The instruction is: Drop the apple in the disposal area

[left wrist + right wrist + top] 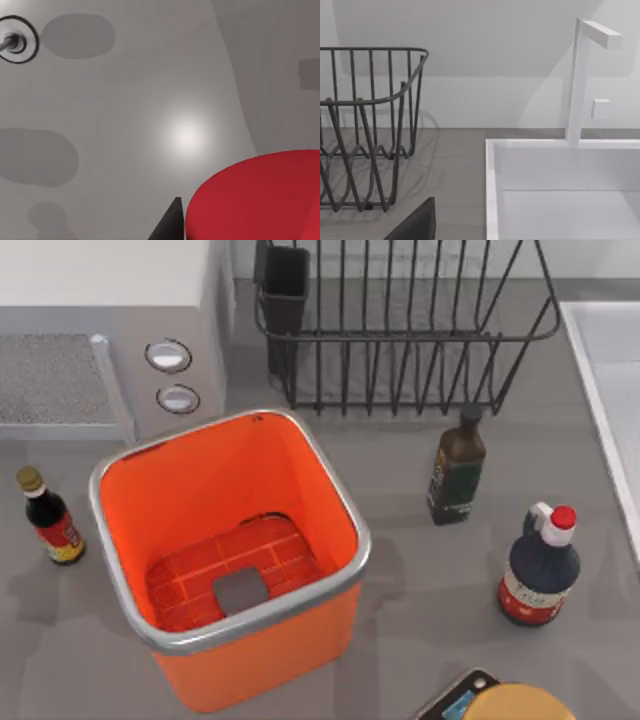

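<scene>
1. Left wrist view: one dark fingertip [170,222] of the left jaws sits right beside a big glossy red curve, which I take to be the apple [260,197]; whether they are closed on it, I cannot tell.
2. Right wrist view: a dark finger edge [415,222] of the right jaws near the dish rack [365,130] and white sink [560,190]; their opening I cannot tell either.
3. The apple looks firm, smooth and slippery, fairly light; I'd grip across its widest part.
4. The disposal area [120,475], an orange bin, stands open on the bench [420,580], nothing inside.
</scene>
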